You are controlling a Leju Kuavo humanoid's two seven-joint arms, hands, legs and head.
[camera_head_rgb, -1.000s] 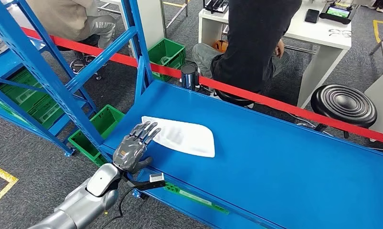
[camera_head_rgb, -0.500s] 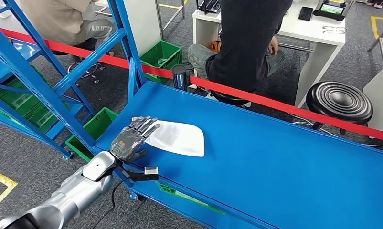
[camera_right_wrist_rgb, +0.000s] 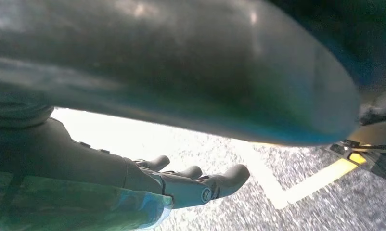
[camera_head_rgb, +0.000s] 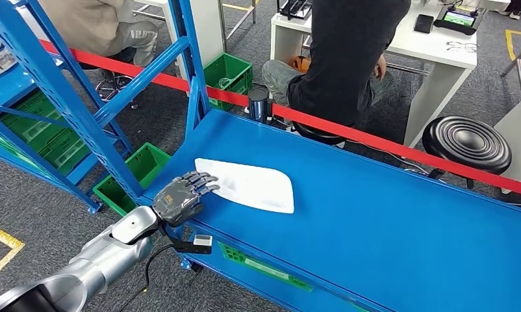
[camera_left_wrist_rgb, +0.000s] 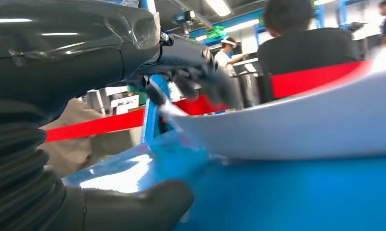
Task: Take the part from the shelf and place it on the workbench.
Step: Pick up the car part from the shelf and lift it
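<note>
The blue worktop (camera_head_rgb: 388,214) carries the white part (camera_head_rgb: 248,184) near its left end. The left robot hand (camera_head_rgb: 180,194) rests there, fingers touching the part's edge, not gripping. Red tape (camera_head_rgb: 375,140) and a seated person (camera_head_rgb: 349,58) stand behind. The right robot hand (camera_right_wrist_rgb: 181,185) hangs with its fingers apart.

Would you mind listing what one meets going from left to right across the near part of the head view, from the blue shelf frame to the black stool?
Blue shelf frame → green crate on the floor → left hand → white part lying on the blue workbench → black stool.
</note>
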